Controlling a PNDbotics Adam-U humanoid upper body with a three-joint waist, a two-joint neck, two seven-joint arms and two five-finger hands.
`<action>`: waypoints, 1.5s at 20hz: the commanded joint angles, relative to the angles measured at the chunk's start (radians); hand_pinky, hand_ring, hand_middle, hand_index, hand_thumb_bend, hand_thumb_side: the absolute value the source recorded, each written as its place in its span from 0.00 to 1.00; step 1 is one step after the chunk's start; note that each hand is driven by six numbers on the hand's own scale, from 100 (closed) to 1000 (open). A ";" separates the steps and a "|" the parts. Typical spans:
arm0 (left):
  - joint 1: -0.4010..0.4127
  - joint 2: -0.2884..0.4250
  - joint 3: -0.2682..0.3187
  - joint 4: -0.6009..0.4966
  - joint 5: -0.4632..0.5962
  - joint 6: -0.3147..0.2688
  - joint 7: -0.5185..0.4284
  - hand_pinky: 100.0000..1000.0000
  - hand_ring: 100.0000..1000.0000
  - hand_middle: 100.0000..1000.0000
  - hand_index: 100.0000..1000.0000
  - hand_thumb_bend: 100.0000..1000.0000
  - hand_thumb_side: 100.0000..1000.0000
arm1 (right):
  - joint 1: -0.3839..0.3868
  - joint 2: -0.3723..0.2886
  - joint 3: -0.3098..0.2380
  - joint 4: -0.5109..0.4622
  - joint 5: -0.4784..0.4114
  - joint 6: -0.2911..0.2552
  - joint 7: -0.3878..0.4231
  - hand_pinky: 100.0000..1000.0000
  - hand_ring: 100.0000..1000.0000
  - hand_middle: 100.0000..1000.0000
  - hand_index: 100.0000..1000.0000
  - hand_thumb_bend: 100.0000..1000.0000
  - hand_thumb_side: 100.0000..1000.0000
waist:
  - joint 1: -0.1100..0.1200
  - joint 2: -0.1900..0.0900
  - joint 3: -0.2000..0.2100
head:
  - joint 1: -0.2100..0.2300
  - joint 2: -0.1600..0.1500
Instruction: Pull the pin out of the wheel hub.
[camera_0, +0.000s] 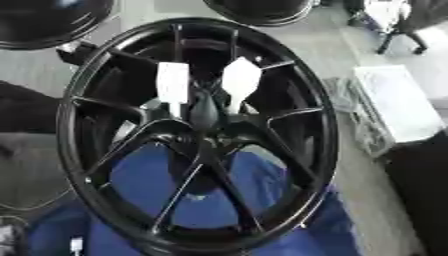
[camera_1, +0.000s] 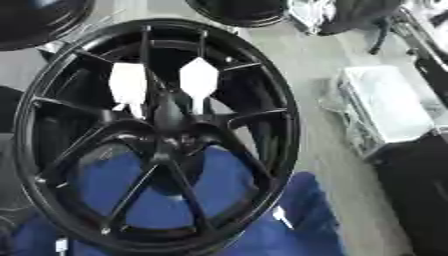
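Neither of my hands shows in either view, so their state I cannot tell, and the large black spoked wheel hub (camera_0: 197, 135) fills mid-frame with what may be two white-tagged pins (camera_0: 241, 80), seemingly unpulled.

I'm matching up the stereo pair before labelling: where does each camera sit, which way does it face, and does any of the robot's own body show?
Left eye view: in the robot's head, looking down at the black wheel over blue cloth; part of the right arm shows at the top right, but no hand.
Right eye view: beside it in the head, facing the same way; the wheel sits further left; part of the right arm shows at the top right here too, but no hand.
Shared: the wheel, two white tags near its centre, the blue cloth, a white box at the right.
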 joint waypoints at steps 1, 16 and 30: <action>-0.003 0.015 0.004 -0.023 -0.007 -0.002 -0.002 0.84 0.68 0.73 0.82 0.12 0.74 | -0.013 -0.021 -0.006 -0.007 0.004 -0.002 0.004 0.84 0.66 0.65 0.79 0.00 0.14 | 0.000 -0.024 0.002 | 0.000 0.002; -0.001 0.020 0.001 -0.019 -0.006 0.001 -0.005 0.84 0.68 0.73 0.82 0.12 0.74 | -0.093 -0.010 0.075 0.012 0.117 -0.051 0.181 0.87 0.76 0.75 0.88 0.00 0.13 | -0.006 -0.039 0.010 | -0.014 0.013; 0.007 0.029 0.000 0.002 -0.010 0.003 -0.003 0.84 0.68 0.73 0.82 0.12 0.74 | -0.219 0.042 0.214 0.135 0.322 -0.244 0.485 0.90 0.82 0.79 0.90 0.35 0.03 | -0.011 -0.067 0.012 | -0.022 0.023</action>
